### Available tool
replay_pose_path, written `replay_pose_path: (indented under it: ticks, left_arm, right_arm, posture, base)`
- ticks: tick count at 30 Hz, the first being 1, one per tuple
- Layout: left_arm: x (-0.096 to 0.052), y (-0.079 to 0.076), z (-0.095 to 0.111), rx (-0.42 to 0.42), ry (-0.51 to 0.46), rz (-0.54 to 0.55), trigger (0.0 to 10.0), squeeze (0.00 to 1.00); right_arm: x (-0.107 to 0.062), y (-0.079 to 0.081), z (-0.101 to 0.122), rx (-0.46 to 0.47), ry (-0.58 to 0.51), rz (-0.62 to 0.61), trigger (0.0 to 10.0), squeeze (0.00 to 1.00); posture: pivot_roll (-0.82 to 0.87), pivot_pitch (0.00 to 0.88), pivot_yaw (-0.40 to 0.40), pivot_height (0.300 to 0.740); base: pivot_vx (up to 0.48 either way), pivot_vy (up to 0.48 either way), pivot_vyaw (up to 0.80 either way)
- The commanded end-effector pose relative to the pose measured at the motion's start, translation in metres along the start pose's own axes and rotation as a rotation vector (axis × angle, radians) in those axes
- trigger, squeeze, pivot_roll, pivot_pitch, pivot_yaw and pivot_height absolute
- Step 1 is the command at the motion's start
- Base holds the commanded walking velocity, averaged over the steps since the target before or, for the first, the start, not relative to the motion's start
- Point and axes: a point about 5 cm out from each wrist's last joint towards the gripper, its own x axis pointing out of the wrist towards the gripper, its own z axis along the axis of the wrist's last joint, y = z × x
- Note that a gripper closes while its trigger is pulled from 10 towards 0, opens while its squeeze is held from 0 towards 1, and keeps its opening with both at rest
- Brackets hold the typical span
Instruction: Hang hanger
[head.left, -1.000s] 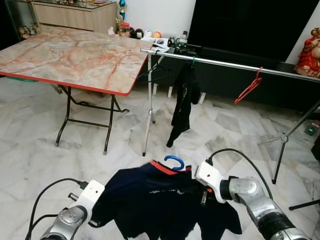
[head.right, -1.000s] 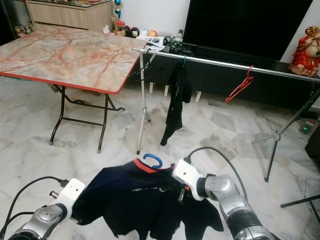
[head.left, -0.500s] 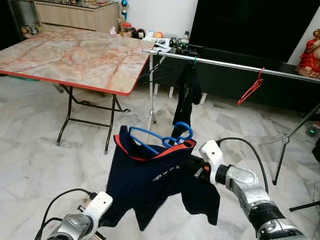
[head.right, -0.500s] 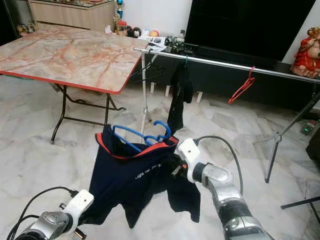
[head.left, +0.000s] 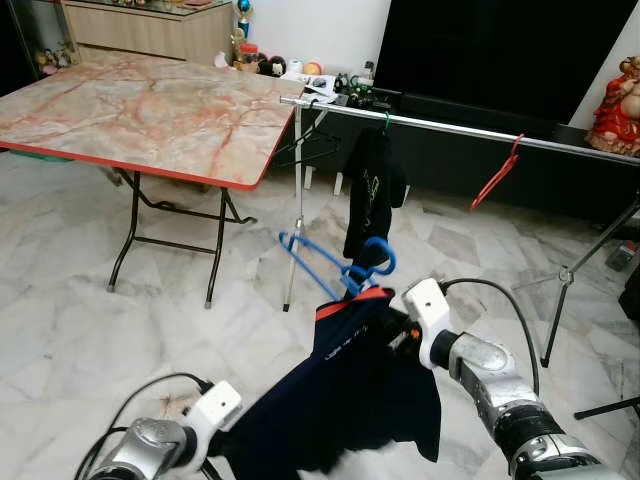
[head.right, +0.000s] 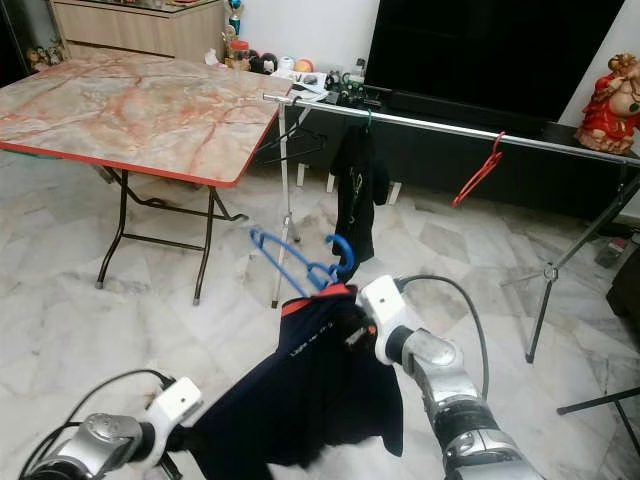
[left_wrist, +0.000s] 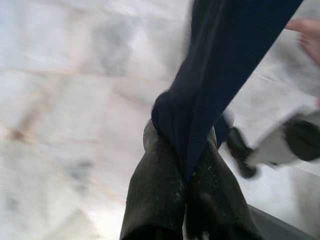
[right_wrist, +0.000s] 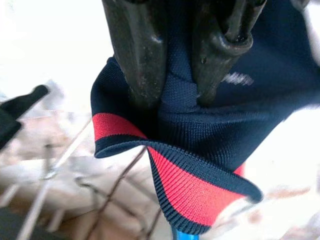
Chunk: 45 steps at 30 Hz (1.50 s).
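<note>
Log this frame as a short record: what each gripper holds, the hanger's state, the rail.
right gripper: fingers shut on the navy shirt with red-trimmed collar
left gripper: fingers shut on the shirt's lower edge
blue plastic hanger: sticking out of the collar, tilted, not on the rail
silver clothes rail: carries a dark garment and a red hanger

left claw low, right claw raised forward, both clamped on cloth.
</note>
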Motion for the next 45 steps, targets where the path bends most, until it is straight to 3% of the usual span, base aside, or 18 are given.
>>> replay_pose_path:
  ticks: [1,7,11,13,19,24,31,36,37,38,39,45]
  left_arm:
    - [-0.002,0.000,0.004,0.030,-0.017,-0.027,10.0,1.00]
    - [-0.011,-0.004,-0.007,0.137,0.061,-0.152,10.0,1.00]
    - [-0.021,-0.001,0.000,0.080,-0.017,-0.212,10.0,1.00]
    - [-0.025,0.002,0.004,0.092,-0.052,-0.211,10.0,1.00]
    - [-0.029,0.008,0.017,0.071,-0.115,-0.191,10.0,1.00]
    - [-0.025,-0.005,0.032,0.055,-0.180,-0.262,10.0,1.00]
    - [-0.029,-0.010,0.042,0.035,-0.239,-0.323,10.0,1.00]
    - [-0.032,-0.015,0.041,0.055,-0.219,-0.373,10.0,1.00]
    - [-0.031,-0.016,0.039,0.071,-0.204,-0.371,10.0,0.83]
    - [-0.031,-0.016,0.038,0.082,-0.193,-0.369,10.0,0.83]
    - [-0.030,-0.017,0.037,0.086,-0.182,-0.363,10.0,0.00]
    - [-0.021,-0.018,0.045,0.077,-0.186,-0.322,10.0,0.00]
  right_arm:
    - [-0.004,0.000,-0.007,-0.055,0.065,0.032,10.0,0.00]
    - [-0.008,0.005,-0.025,-0.127,0.185,0.074,10.0,0.00]
    - [-0.011,0.009,-0.039,-0.162,0.266,0.107,10.0,0.00]
    - [-0.011,0.013,-0.043,-0.173,0.288,0.149,10.0,0.00]
    - [-0.014,0.029,-0.049,-0.198,0.334,0.408,10.0,0.00]
    - [-0.015,0.030,-0.048,-0.203,0.342,0.447,10.0,0.00]
    - [-0.017,0.034,-0.055,-0.199,0.375,0.482,10.0,0.00]
    - [-0.016,0.037,-0.056,-0.191,0.365,0.508,10.0,0.00]
    - [-0.015,0.038,-0.056,-0.189,0.361,0.515,10.0,0.00]
    - [-0.015,0.039,-0.056,-0.188,0.358,0.520,10.0,0.00]
    - [-0.014,0.040,-0.055,-0.185,0.352,0.524,10.0,0.00]
    - [-0.011,0.045,-0.048,-0.184,0.315,0.598,10.0,0.00]
  posture:
    - [0.16,0.000,-0.132,0.740]
    - [0.16,0.000,-0.131,0.740]
    - [0.16,0.000,-0.132,0.740]
    - [0.17,0.000,-0.132,0.740]
    - [0.17,0.000,-0.140,0.740]
    - [0.17,0.000,-0.140,0.740]
    - [0.18,0.000,-0.143,0.740]
    - [0.18,0.000,-0.143,0.740]
    - [0.18,0.000,-0.143,0.740]
    - [0.18,0.000,-0.143,0.740]
    - [0.19,0.000,-0.144,0.740]
    - [0.17,0.000,-0.146,0.740]
  base:
    - [0.000,0.000,0.00]
    - [0.000,0.000,0.00]
    - [0.000,0.000,0.00]
    - [0.000,0.000,0.00]
    - [0.000,0.000,0.00]
    - [0.000,0.000,0.00]
    - [0.000,0.000,0.00]
    - [0.000,0.000,0.00]
    - [0.000,0.000,0.00]
    - [0.000,0.000,0.00]
    - [0.000,0.000,0.00]
    - [0.000,0.000,0.00]
